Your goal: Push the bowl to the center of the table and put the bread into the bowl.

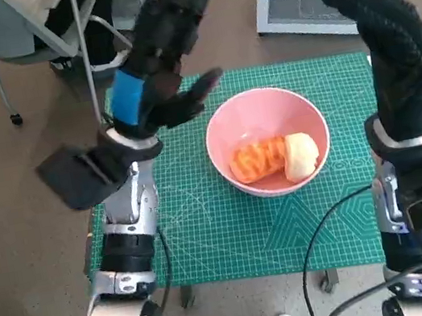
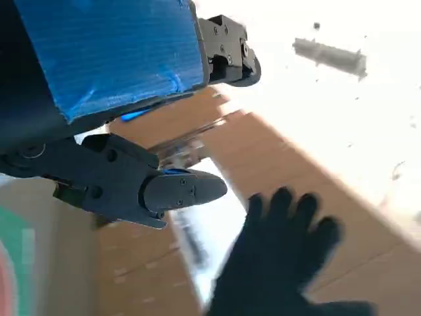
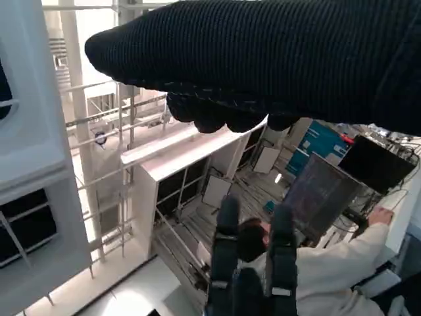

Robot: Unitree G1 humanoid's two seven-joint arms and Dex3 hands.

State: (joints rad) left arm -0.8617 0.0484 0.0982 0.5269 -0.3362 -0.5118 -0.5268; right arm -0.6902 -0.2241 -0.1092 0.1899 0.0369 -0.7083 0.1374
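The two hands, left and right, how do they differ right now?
The left hand is bare black with blue tape over its back; the right hand wears a black knitted glove. In the head view the left hand's fingers point up past the mat's far edge, while the right hand points up, fingers together. The left hand hangs above the green mat's far left part, the right at its right edge. Both are raised and hold nothing.

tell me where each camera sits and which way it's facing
Head view: on the head, looking steeply down at the bowl, the bread in it; both raised arms show.
Left wrist view: behind the left hand, aimed off the table; right hand shows too.
Right wrist view: behind the right hand, facing the room, a person.
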